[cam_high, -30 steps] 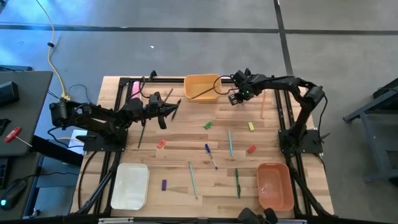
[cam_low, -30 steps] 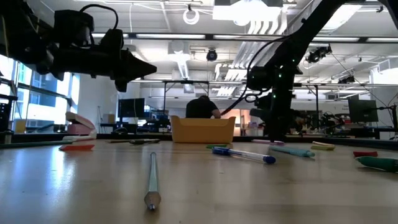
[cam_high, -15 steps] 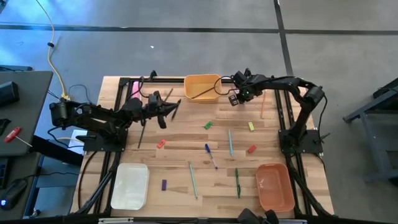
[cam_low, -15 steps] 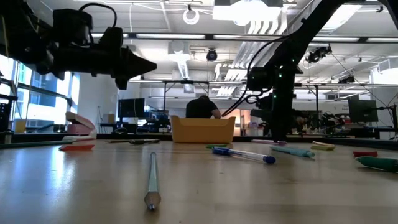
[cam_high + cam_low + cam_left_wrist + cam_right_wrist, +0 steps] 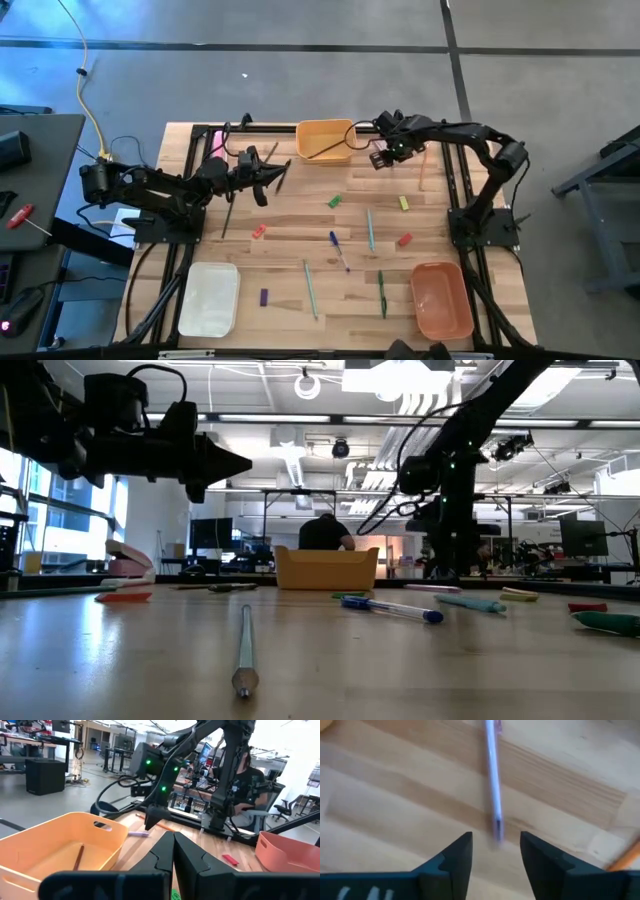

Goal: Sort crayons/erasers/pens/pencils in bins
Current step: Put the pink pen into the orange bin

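My right gripper [image 5: 378, 160] [image 5: 495, 851] is open and hovers just right of the yellow-orange bin [image 5: 325, 140], over the end of a pale purple pen [image 5: 492, 780] that lies flat on the table. My left gripper [image 5: 280, 172] [image 5: 173, 837] is shut, above the table to the left of that bin, and nothing shows between its fingers. A brown pencil [image 5: 320, 150] lies in the yellow-orange bin. Pens [image 5: 340, 250], short crayons [image 5: 333, 201] and a dark pencil [image 5: 227, 215] lie scattered on the table. The white bin [image 5: 208, 298] and the salmon bin [image 5: 442, 298] stand near the front edge.
A thick pink bar [image 5: 217, 140] lies at the far left. An orange pencil [image 5: 421, 165] lies by the right arm's base. A teal pen [image 5: 244, 650] lies close to the low camera. A person [image 5: 247, 775] sits beyond the table's far edge.
My right gripper has gone up a little over the purple pen, still open.
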Robot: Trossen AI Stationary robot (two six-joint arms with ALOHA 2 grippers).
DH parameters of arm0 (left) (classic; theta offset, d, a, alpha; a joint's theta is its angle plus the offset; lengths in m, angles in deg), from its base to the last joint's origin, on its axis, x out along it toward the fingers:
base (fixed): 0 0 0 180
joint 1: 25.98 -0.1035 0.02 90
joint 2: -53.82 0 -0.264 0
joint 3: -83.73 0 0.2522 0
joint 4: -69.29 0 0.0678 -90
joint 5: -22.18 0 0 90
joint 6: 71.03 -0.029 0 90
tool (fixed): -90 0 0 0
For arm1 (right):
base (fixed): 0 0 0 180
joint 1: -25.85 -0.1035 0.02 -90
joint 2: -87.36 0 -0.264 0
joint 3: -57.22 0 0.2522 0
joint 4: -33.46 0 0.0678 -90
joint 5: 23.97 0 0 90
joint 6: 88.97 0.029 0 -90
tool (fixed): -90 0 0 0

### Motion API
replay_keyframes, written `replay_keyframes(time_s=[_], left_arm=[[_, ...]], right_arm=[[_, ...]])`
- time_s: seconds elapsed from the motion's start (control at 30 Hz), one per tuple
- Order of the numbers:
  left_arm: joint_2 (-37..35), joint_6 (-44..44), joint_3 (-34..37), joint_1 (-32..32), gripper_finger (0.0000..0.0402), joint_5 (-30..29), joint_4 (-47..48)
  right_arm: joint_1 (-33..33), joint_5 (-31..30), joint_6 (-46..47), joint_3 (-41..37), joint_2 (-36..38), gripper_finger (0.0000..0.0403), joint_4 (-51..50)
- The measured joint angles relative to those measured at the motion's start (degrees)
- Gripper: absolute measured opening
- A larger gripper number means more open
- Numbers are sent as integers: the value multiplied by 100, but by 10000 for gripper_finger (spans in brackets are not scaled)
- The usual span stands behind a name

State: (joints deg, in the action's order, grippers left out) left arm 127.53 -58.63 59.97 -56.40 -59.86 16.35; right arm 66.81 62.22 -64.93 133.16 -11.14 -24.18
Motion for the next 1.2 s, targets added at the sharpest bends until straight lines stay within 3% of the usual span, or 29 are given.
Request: replay_keyframes(time_s=[0.3, 0.5, 0.63, 0.77, 1.03, 1.2], left_arm=[[0, -12, 0, -7, 0, 2, 3], [0, -10, 0, -7, 0, 2, 2], [0, -10, 0, -7, 0, 2, 3], [0, -10, 0, -7, 0, 2, 3], [0, 21, 0, -7, 0, 2, 3], [0, 82, 0, -7, 0, 4, 3]], right_arm=[[-319, -392, 267, -1015, 218, 172, 1579], [-398, -1083, 302, -1470, 215, 172, 2443], [-396, -1082, 317, -1658, 220, 170, 2794], [-401, -1080, 606, -1839, 249, 140, 2960], [-556, -1116, 856, -1961, 245, 40, 2959], [-710, -1023, 1042, -1983, 461, 21, 2809]])
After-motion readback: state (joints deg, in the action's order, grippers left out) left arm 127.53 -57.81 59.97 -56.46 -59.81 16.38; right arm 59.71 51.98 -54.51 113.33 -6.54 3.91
